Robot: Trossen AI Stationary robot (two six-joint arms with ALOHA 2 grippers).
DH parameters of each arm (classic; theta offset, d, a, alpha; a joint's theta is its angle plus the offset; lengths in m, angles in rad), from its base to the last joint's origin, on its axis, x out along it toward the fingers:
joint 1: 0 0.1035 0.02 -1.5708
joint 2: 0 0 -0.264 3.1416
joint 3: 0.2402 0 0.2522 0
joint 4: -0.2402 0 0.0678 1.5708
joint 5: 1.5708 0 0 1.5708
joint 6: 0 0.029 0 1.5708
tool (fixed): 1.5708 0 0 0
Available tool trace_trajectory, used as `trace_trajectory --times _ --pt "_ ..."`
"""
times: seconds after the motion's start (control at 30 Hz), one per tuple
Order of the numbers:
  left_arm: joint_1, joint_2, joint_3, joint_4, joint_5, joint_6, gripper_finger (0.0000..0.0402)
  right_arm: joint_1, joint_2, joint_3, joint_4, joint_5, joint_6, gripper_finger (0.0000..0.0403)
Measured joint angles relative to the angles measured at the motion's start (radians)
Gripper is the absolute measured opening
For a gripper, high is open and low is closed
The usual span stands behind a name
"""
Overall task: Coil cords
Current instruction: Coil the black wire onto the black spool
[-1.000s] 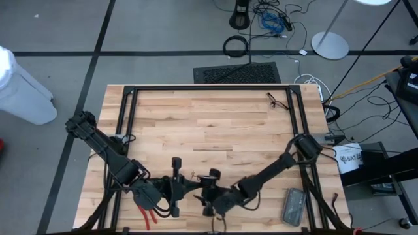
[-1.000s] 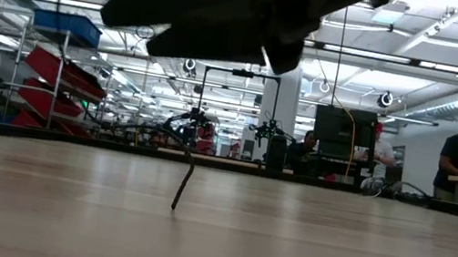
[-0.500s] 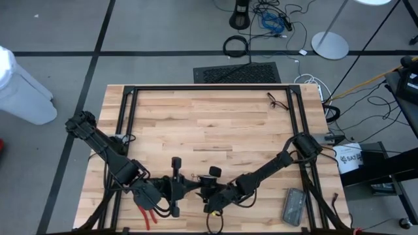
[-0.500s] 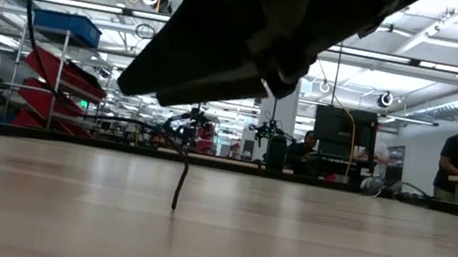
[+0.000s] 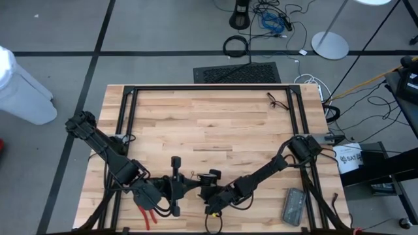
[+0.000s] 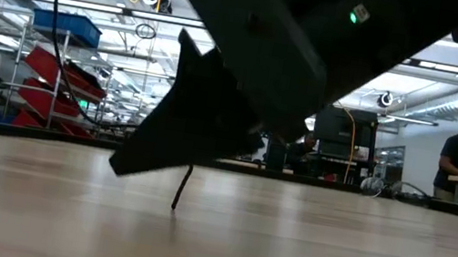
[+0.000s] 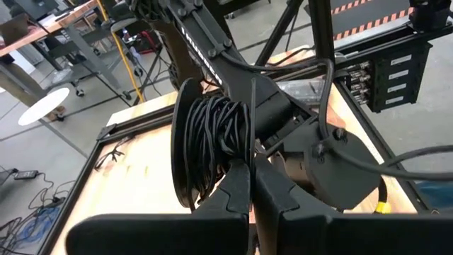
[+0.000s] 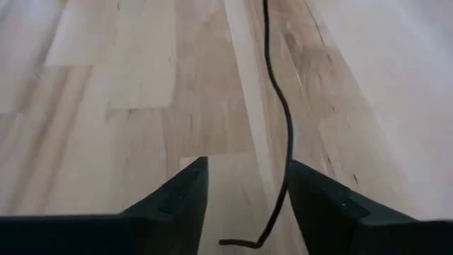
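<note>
one thin black cord lying on the counter, between half-open right fingers, one cord-wound spool pinched by closed left fingers

One cord; two claws

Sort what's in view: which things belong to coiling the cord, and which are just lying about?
Job:
- cord, partly wound on the spool
- left gripper, shut, at the spool
- right gripper, open around the cord's loose end

Lying about:
- pliers, near table edge
- grey box
- small black tangle, far corner
- cable ring, on the floor
</note>
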Motion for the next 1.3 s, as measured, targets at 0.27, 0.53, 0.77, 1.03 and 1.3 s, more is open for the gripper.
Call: trace_trajectory --times 0.27,0.53,0.77,1.03,1.3 --pt "0.000 0.000 0.000 -0.006 0.000 0.000 0.0002 0.000 -0.002 0.000 0.013 0.005 -0.007 0.0085" --pt "0.000 0.000 0.000 -0.009 0.000 0.000 0.0002 0.000 -0.002 0.000 0.011 -0.004 -0.014 0.0003" --pt "0.000 0.000 0.000 -0.008 0.000 0.000 0.0002 0.001 -0.003 0.000 0.049 0.029 -0.024 0.0051" --pt "0.000 0.000 0.000 -0.008 0.000 -0.001 0.0002 0.001 -0.003 0.000 0.051 0.014 -0.033 0.0098" --pt "0.000 0.000 0.000 -0.008 0.000 -0.003 0.0002 0.001 -0.003 0.000 0.060 0.013 -0.042 0.0061"
